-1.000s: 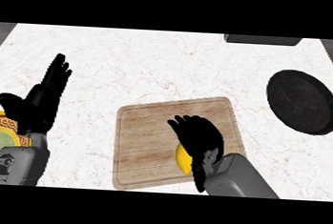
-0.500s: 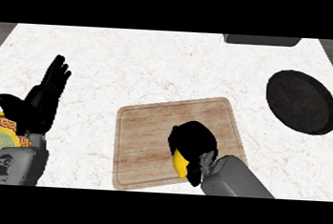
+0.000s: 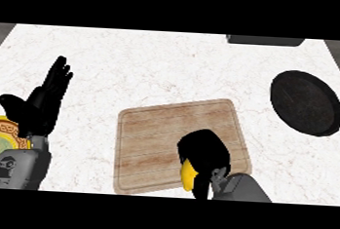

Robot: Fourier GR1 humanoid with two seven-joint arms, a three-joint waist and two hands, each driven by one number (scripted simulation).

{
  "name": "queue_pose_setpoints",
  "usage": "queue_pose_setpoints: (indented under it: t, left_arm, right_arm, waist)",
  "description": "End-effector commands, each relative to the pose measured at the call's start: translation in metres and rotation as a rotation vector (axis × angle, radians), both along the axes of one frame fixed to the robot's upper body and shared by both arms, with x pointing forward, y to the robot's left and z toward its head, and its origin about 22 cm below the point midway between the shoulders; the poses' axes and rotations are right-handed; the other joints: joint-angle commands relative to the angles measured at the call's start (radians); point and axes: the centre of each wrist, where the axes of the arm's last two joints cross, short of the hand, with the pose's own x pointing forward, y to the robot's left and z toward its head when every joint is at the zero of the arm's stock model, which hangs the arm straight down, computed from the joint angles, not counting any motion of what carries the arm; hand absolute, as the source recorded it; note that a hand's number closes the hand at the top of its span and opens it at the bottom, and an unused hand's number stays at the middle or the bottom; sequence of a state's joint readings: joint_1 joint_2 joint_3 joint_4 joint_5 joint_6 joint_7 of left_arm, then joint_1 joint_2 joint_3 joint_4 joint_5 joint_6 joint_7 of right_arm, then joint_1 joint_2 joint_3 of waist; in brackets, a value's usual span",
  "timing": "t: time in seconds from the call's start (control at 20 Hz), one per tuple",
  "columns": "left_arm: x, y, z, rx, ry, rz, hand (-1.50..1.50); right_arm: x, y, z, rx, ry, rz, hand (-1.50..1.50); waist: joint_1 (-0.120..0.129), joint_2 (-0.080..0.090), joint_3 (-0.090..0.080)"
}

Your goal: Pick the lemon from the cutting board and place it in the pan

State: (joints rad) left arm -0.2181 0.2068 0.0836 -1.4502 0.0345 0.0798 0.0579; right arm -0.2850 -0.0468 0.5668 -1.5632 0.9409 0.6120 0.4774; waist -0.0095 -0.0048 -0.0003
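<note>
yellow lemon (image 3: 187, 175): on the pale wooden cutting board (image 3: 173, 131) near its front edge, mostly hidden under my fingers | right hand (image 3: 203, 152): curled over and clamped on the lemon, palm down, ready to lift | round black pan (image 3: 304, 102): well apart, far right | left hand (image 3: 42, 105): resting, fingers straight, by the patterned plate (image 3: 1, 132)

Kitchen, white marble counter (image 3: 168, 62), wooden cutting board (image 3: 164, 131), black pan (image 3: 303, 101)

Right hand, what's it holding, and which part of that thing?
The right hand is curled over the lemon on the cutting board, covering its top; only the near side shows. The left hand holds nothing.
</note>
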Motion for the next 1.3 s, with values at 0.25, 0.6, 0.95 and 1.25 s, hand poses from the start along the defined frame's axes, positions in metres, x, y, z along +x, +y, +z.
queue_pose_setpoints:
  t: [0.25, 0.6, 0.95, 1.25]
  left_arm:
    - [-0.005, -0.003, -0.003, 0.01, -0.001, 0.024, 0.0]
    - [-0.006, 0.001, -0.001, 0.007, -0.002, -0.001, 0.0]
    - [0.002, -0.009, 0.004, 0.001, -0.006, 0.002, 0.0]
    - [0.0, -0.011, -0.004, 0.004, -0.016, -0.013, 0.0]
  right_arm:
    - [-0.059, -0.023, 0.033, 0.153, -0.438, -0.258, 1.5]
    - [-0.075, -0.043, 0.09, 0.322, -0.634, -0.411, 1.5]
    - [-0.044, -0.092, 0.112, 0.515, -0.719, -0.571, 1.5]
    - [0.0, -0.149, 0.099, 0.661, -0.71, -0.692, 1.5]
  waist:
    - [-0.018, -0.008, 0.001]
    - [0.003, 0.002, 0.0]
    - [0.009, 0.008, 0.001]
    - [0.012, 0.01, 0.001]
